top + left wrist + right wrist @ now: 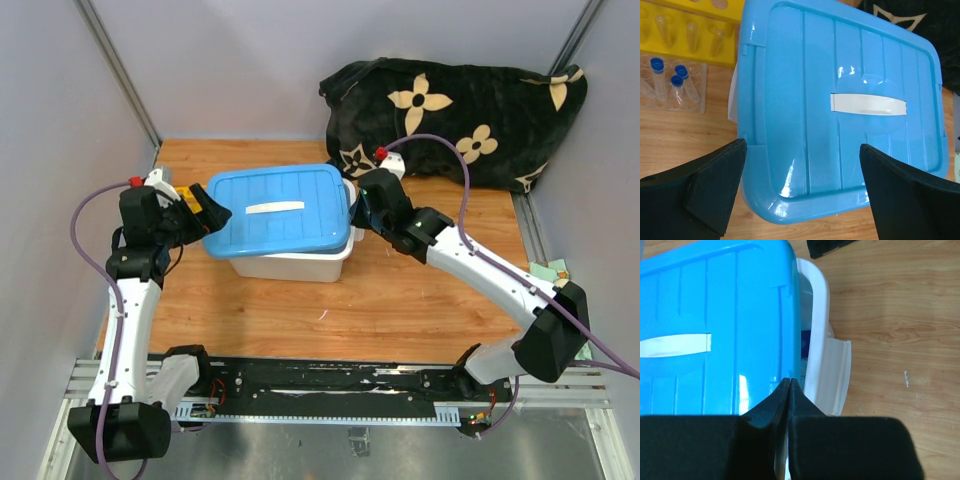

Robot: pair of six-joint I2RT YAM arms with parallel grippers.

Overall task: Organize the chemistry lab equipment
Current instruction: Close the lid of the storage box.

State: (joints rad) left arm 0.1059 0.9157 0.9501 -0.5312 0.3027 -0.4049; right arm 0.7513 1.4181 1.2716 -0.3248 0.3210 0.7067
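Blue-capped clear test tubes lie in a clear tray left of the tub, with the yellow holed rack behind them holding clear tubes. My left gripper stands wide open over the left end of the blue lid, nothing between its fingers. My right gripper is shut, its tips pressed together at the right edge of the blue lid. Nothing shows between its pads. The lid sits askew, baring the white tub's rim.
The white tub under the blue lid stands mid-table between both arms. A black cloth with cream flowers is bunched at the back right. Grey walls close in the table on three sides.
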